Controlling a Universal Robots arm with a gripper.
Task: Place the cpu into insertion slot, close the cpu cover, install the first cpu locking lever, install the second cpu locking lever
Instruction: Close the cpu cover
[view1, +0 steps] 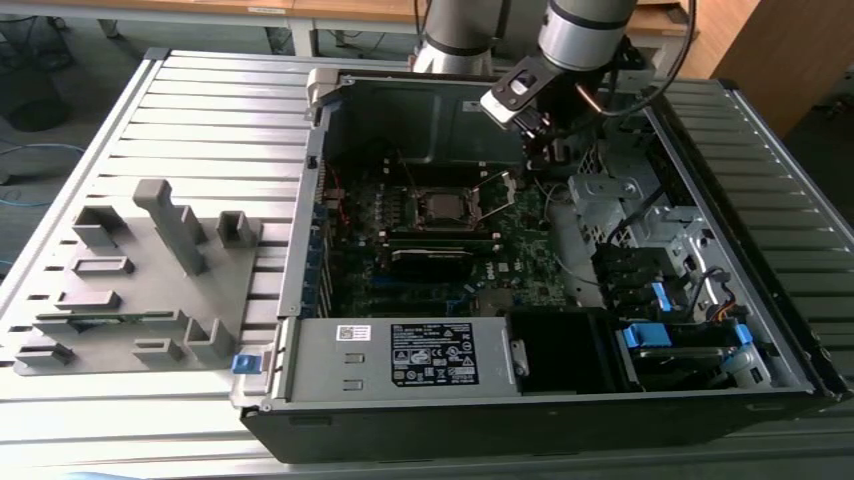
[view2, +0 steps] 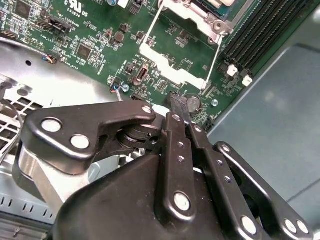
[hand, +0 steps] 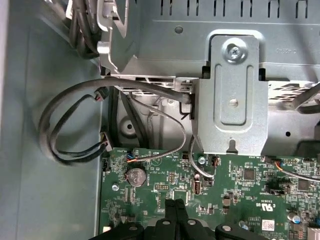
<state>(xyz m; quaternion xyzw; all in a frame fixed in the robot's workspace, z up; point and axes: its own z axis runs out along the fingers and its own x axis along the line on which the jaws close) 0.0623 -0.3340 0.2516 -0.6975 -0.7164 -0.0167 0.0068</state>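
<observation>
A big grey metal table with long ridges stands in the middle of the exterior view. Behind it is a light brown wooden desk. A brown wooden panel stands at the far corner on the exterior view's right. The floor is grey, and 1 dark round thing sits on it. The light is soft and even.

Your arm, at the top of the exterior view, is smooth silver-grey tubing. In the second wrist view your gripper is matte black: flat linkage bars joined by round silver pins.
</observation>
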